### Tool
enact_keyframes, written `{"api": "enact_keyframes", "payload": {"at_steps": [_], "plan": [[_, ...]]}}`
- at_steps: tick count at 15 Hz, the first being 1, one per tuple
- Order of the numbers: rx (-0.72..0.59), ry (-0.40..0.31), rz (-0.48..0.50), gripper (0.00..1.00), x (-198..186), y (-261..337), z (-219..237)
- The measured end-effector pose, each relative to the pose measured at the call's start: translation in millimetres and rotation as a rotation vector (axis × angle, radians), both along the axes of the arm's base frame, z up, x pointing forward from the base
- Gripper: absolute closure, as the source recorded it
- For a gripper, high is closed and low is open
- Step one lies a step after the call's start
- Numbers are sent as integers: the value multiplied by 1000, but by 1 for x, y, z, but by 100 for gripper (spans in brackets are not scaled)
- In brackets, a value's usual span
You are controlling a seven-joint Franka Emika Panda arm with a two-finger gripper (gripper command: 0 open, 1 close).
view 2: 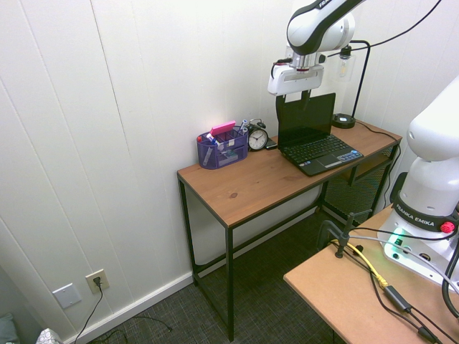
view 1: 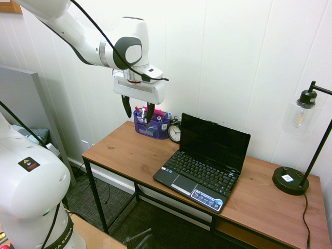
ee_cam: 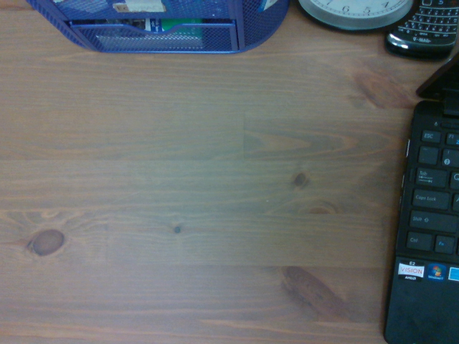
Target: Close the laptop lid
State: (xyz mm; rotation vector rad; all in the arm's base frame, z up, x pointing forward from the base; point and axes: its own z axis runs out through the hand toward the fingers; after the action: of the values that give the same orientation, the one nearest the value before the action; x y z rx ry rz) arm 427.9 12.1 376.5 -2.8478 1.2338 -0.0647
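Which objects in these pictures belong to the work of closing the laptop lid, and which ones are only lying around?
For the job:
- laptop lid, open
- laptop base with keyboard
- end effector, open

Only lying around:
- purple organizer with pens
- round clock
- phone
- desk lamp

Franka arm (view 1: 120,49): glossy white shells, rounded, with dark grey/black bands at the joints. Wrist link has a black-edged oval cap, white face. Hand body (view 1: 139,89) is a white block, wide and flat, rounded corners. Fingers (view 1: 126,106) black, slim, tapering toward the tips. Loose black cable (view 1: 106,39) runs along the forearm to the wrist. Small reddish ring just above the hand. Shoulder (view 1: 31,171): bulky white shell, black warning sticker (view 1: 29,164), yellow triangle on it. Base (view 2: 419,244) white, black collar (view 2: 423,216) lettered FRANKA EMIKA in white, green light low down.
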Motion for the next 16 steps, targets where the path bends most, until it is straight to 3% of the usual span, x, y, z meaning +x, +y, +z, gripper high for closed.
{"api": "enact_keyframes", "payload": {"at_steps": [3, 7, 13, 14, 16], "plan": [[-16, -2, -16, 0, 1, 1, 2], [-64, -60, -55, 0, 21, -19, 29], [-136, -157, -175, 0, 88, -85, 59], [-143, -164, -197, 100, 97, -98, 61], [-147, -167, -244, 100, 112, -126, 60]]}}
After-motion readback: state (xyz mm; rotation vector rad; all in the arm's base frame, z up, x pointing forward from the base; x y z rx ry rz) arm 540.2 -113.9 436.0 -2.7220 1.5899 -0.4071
